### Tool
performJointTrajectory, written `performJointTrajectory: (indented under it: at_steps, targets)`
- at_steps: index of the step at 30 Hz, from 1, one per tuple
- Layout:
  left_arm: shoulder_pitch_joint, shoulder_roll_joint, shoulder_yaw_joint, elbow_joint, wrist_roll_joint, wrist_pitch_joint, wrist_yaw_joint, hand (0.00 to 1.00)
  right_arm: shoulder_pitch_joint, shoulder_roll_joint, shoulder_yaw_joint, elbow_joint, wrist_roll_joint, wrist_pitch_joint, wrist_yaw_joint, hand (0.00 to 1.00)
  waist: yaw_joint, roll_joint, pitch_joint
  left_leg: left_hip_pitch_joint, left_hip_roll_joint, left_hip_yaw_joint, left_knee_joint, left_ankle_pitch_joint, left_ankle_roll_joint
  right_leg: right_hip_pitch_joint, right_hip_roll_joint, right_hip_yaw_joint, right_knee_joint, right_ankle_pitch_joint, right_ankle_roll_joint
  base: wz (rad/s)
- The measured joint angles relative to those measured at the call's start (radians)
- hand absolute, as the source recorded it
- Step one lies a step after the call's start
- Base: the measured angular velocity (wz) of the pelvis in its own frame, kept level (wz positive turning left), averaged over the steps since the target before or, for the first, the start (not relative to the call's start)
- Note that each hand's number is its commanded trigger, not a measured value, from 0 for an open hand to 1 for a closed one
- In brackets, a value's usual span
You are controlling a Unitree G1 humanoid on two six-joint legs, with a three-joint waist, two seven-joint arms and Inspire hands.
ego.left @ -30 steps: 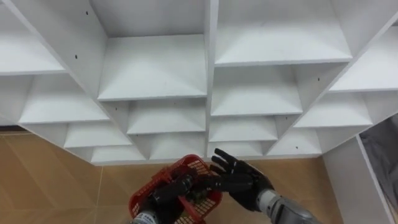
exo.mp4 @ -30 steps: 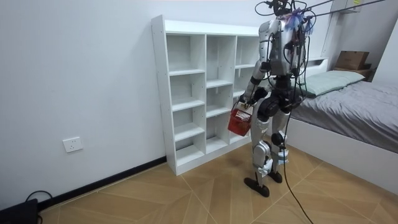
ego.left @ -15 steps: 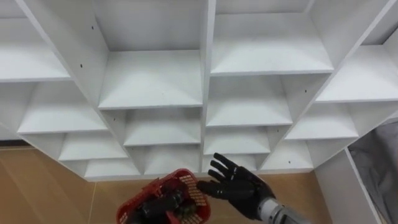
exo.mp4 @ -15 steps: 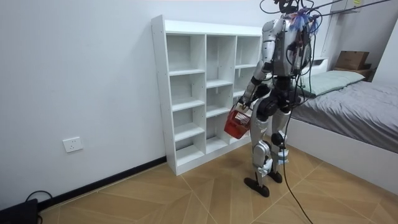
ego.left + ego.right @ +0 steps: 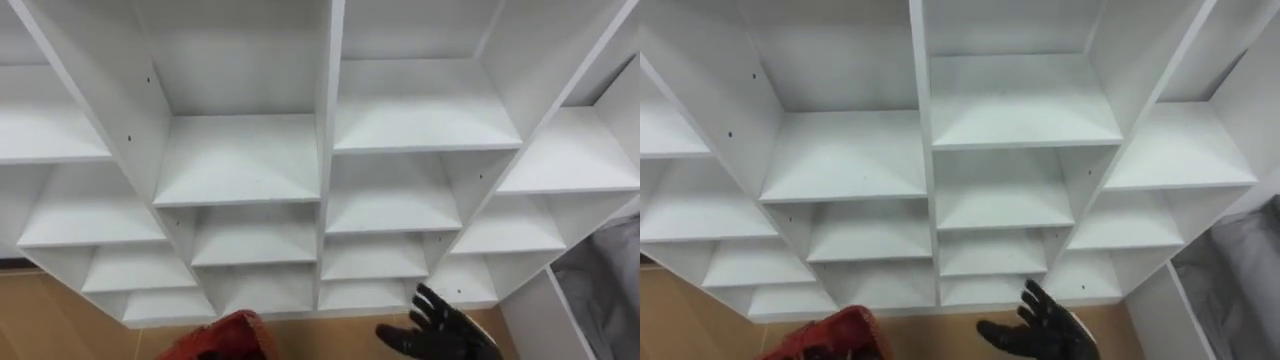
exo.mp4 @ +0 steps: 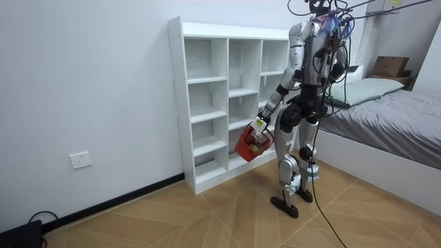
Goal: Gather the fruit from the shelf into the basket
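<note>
The white closet (image 6: 227,103) stands directly before the robot, and every compartment I see in the eye views is bare. I judge collection largely done, with only the carrying-off left. The red basket (image 6: 244,152) hangs low on the robot's left, the left robot hand (image 6: 260,123) clenched on its handle. The right robot hand (image 5: 440,330) is spread wide, holding nothing. Small items in the basket are presumably the fruits (image 6: 257,143); I cannot tell their kinds.

We see a grey bed (image 6: 396,114) at the room view's right, a pale pillow (image 6: 362,89) on it and a cardboard box (image 6: 390,66) behind. A socket (image 6: 80,160) sits low on the white wall (image 6: 89,83), above a dark skirting (image 6: 124,199) and the wood floor (image 6: 207,220).
</note>
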Motion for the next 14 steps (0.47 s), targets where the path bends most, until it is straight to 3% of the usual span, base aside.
performJointTrajectory:
  at_steps: [4,14]
  targets:
    - [0.023,-0.001,0.006,0.052,0.163,-0.002,0.03,1.0,0.009,0.0,-0.039,0.169,-0.084,-0.002,-0.025,0.0,-0.008,0.0,-0.0005,0.011,-0.002,-0.007,0.001,-0.011,0.002,0.019,-0.002,-0.004,-0.001,-0.011,0.005,0.03]
    - [0.025,-0.004,0.067,0.138,0.213,0.037,0.048,1.0,-0.025,0.014,-0.089,0.458,-0.133,-0.002,-0.018,0.0,-0.011,0.002,0.0043,0.017,-0.004,-0.019,0.001,-0.018,0.005,0.031,0.003,-0.004,-0.006,-0.018,0.011,0.04]
